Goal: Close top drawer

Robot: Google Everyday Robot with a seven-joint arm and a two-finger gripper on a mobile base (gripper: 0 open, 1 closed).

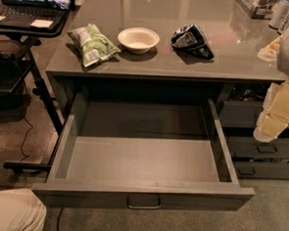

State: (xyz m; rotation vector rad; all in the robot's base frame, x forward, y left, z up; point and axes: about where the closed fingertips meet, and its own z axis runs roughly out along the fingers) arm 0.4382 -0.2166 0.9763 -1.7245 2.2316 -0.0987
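The top drawer (pixel 142 159) is pulled far out from under the grey counter. It is wide and deep, plain grey inside, with nothing in it. Its flat front panel (pixel 80 196) is nearest the camera, with a small silver bar pull (pixel 143 202) at its centre. My gripper (pixel 270 124), cream-white, hangs at the right edge of the view. It is to the right of the drawer's right side wall and apart from it, in front of the shallower drawers.
On the counter (pixel 157 64) lie a green chip bag (pixel 92 43), a white bowl (pixel 138 39) and a black chip bag (pixel 192 40). Shallower grey drawer fronts (pixel 260 150) stack at the right. A laptop on a stand (pixel 28 5) is at the left. A person's knee in beige trousers fills the bottom left corner.
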